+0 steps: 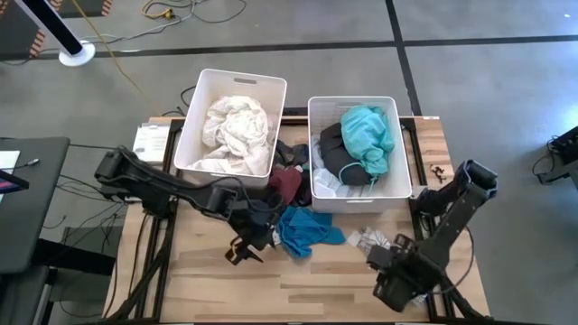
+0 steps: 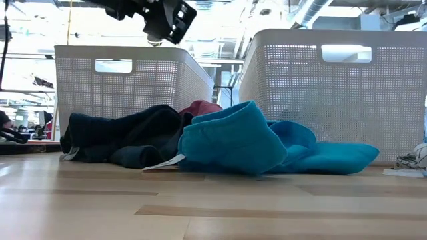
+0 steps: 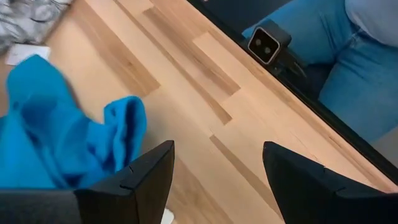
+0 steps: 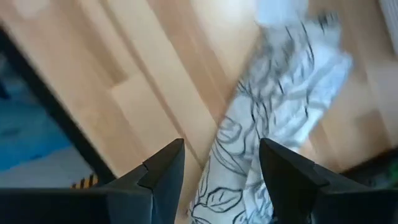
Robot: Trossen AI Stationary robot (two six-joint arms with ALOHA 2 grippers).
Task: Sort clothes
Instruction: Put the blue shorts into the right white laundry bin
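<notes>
left gripper (image 1: 247, 242): over bare wood just at 9 o'clock of the blue garment (image 1: 307, 231); fingers (image 3: 146, 177) spread, nothing between them, only tabletop showing in the gap
right gripper (image 1: 390, 257): near the table's 4 o'clock corner, above the white black-patterned cloth (image 1: 370, 240); jaws apart, cloth lies under and between the tips, whether they touch it can't be told
blue garment: crumpled on the table (image 1: 307, 289), centre, at 6 o'clock of the gap between the bins; its far end is cut off in the left wrist view
dark garments (image 1: 293, 155): black/navy pieces wedged between the two bins, mostly hidden from above; low view shows them heaped at 9 o'clock of the blue one
maroon garment (image 1: 285, 185): touching the blue one at its 11 o'clock; only a sliver visible in the low view
left bin (image 1: 231, 83): holds white/cream clothes (image 1: 237, 128), piece count unreadable
right bin (image 1: 355, 103): teal garment (image 1: 368, 135) on top of black cloth (image 1: 332, 153); white scrap at its near wall, type unclear
person: jeans-clad legs (image 3: 348, 56) beyond the table edge, rest cut off
</notes>
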